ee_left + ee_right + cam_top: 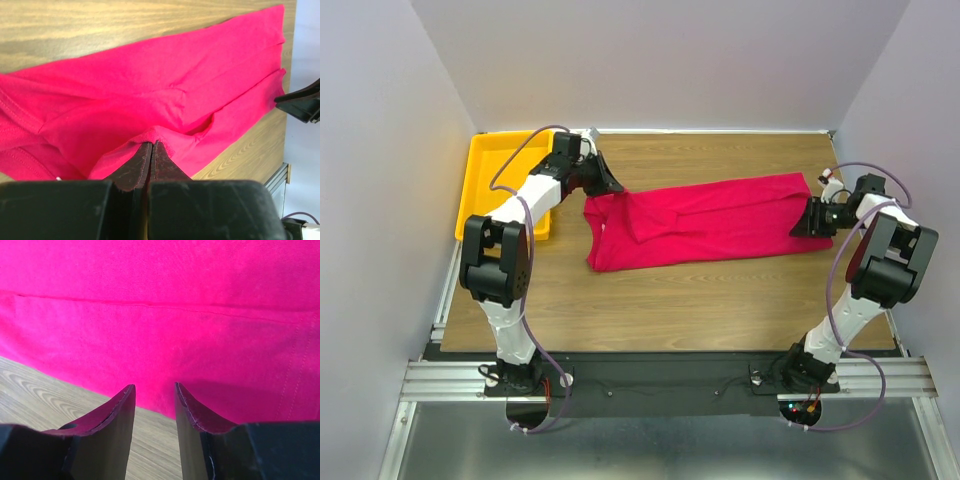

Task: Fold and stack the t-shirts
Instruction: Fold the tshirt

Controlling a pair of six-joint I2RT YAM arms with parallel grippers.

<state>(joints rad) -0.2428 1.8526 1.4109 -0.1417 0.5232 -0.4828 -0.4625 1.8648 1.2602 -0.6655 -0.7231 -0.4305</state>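
A crimson-red t-shirt [705, 222] lies spread lengthwise across the wooden table, folded along its length. My left gripper [610, 184] is at the shirt's left end, shut on a pinch of its cloth; in the left wrist view the gripper [152, 144] holds a raised ridge of the shirt [165, 85]. My right gripper [807, 222] is at the shirt's right end, open; in the right wrist view the gripper [155, 387] has its tips right at the edge of the shirt [165, 305], with nothing between them.
A yellow plastic tray [492, 180] sits at the back left, beside the left arm. Bare wooden table [700, 300] lies in front of the shirt. Pale walls close in on three sides.
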